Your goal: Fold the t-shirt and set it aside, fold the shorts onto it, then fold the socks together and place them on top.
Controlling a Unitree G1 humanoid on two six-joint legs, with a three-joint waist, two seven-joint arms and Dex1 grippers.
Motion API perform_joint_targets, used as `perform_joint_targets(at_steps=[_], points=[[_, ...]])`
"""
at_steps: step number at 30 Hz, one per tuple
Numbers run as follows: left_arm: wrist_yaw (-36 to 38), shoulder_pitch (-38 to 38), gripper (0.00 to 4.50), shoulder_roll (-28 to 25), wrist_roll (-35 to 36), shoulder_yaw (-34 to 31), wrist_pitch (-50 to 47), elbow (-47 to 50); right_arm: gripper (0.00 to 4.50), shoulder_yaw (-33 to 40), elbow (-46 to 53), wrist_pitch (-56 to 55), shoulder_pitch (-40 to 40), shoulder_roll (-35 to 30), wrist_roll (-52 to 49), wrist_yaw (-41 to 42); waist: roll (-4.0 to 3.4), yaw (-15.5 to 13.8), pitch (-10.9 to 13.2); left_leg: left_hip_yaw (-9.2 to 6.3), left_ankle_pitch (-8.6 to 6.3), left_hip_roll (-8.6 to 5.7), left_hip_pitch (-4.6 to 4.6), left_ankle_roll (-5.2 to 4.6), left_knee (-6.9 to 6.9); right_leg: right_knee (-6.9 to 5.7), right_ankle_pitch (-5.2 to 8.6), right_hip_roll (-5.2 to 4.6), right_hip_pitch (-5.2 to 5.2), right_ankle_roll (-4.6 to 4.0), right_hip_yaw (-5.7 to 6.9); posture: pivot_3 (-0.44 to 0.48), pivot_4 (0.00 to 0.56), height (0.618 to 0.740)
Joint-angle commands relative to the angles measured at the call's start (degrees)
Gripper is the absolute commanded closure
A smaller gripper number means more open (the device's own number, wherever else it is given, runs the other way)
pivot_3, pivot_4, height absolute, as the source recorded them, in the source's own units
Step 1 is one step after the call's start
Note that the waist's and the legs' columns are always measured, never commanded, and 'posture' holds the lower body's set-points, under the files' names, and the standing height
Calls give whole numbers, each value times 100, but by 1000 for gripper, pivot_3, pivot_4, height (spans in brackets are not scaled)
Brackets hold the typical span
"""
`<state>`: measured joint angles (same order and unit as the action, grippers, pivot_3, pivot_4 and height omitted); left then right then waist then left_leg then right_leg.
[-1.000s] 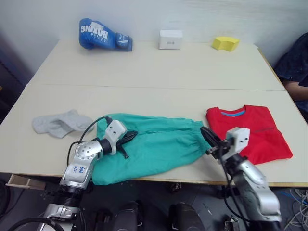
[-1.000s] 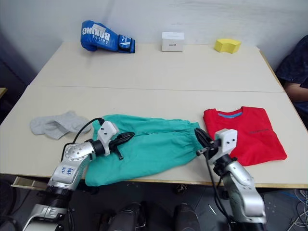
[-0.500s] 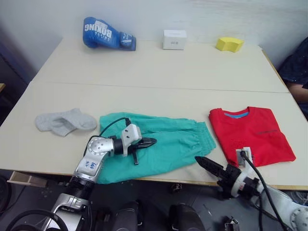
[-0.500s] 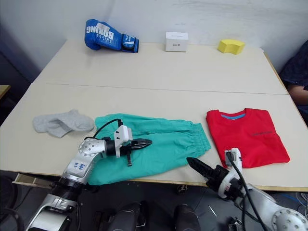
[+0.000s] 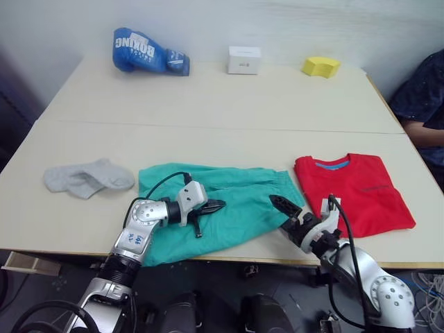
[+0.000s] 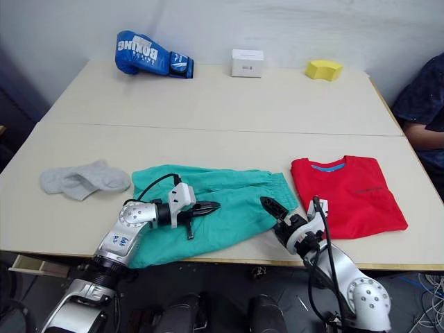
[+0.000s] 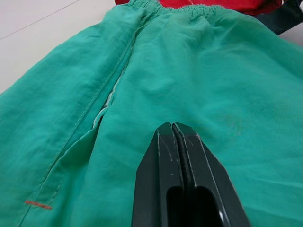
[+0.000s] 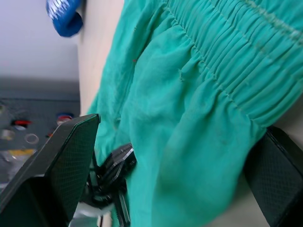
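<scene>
Head views: shorts [image 5: 222,208] lie spread just beside the folded t-shirt [image 5: 354,191], on its left, socks [image 5: 87,177] well beyond; left gripper [image 5: 214,205] sits over the shorts' middle, right gripper [image 5: 281,206] at the waistband end. Left wrist view: fingers [image 7: 165,156] pressed together, holding nothing, above the cloth. Right wrist view: fingers [image 8: 66,156] spread wide around the waistband corner [image 8: 222,137]; thin, limp cloth, likely to sag, so I'd pinch the thicker elastic hem.

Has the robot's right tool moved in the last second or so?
Yes. The right tool stood at the gap between the shorts and the t-shirt, dropped to the table's front edge, and now points at the shorts' waistband corner.
</scene>
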<state>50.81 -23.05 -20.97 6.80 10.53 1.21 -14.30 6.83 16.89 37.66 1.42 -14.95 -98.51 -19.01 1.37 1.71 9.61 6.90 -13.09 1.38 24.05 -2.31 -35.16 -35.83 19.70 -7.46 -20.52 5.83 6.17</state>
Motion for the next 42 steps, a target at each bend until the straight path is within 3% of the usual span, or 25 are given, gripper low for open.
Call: perform_joint_targets(at_steps=[1,8,13,20,25,28,31,34,38,42], points=[[8,-82,4500,84,15,27,7,-51,412,-258,-926,2,-205,275,763,271,0,15,-3,7,-1,5,-2,3,0,0,-1,1,0,-2,4,0,150,740],[88,-100,4500,62,25,2,-2,-81,2874,-122,-1228,-43,-801,666,1725,792,-8,14,-2,13,0,14,3,15,5,-5,-5,2,-17,-11,16,0,150,740],[110,-18,4500,8,89,-69,-67,73,4473,116,-801,-372,-848,736,2345,1189,-6,-2,-3,12,-1,17,1,17,5,-3,-9,3,-14,-17,17,0,150,740],[65,-30,4500,-15,243,-185,-373,479,4473,353,270,-1006,-709,370,3521,2003,-88,-99,47,12,-6,-1,29,7,8,7,-10,-11,-35,-17,15,0,150,740],[-136,-190,4500,110,214,-145,-612,634,4473,785,704,-1890,-485,-205,4969,2289,-91,-178,51,21,35,-15,102,-5,0,-14,-15,-10,-105,-9,22,0,150,740],[-218,-243,4500,151,142,-88,-679,605,4473,842,839,-2205,-351,-584,5751,2530,-90,-174,51,27,39,-22,101,-9,-3,-13,-17,-11,-101,-4,22,0,150,740],[-280,-307,4500,122,49,-33,-788,532,4473,532,1162,-2639,-254,-1203,6824,3057,-93,-153,56,36,43,-26,99,-24,-4,-14,-23,-13,-101,7,16,0,150,740],[-392,-340,4500,118,-14,-49,-933,478,4473,-230,1426,-2810,-393,-1582,7624,3563,-91,-144,58,47,42,-18,89,-37,-4,-14,-28,-13,-102,16,15,0,150,740],[-508,-311,4500,104,-81,-50,-1204,488,4473,-1548,1274,-2786,-804,-1555,8526,4015,-89,-151,60,45,45,4,79,-25,-4,-20,-28,-3,-101,14,30,0,150,740],[-554,-216,4500,59,-68,-52,-1423,617,4473,-2346,882,-2592,-1088,-1306,8980,4310,-85,-163,62,44,63,1,82,8,-3,-21,-27,-4,-102,11,34,0,150,740]])
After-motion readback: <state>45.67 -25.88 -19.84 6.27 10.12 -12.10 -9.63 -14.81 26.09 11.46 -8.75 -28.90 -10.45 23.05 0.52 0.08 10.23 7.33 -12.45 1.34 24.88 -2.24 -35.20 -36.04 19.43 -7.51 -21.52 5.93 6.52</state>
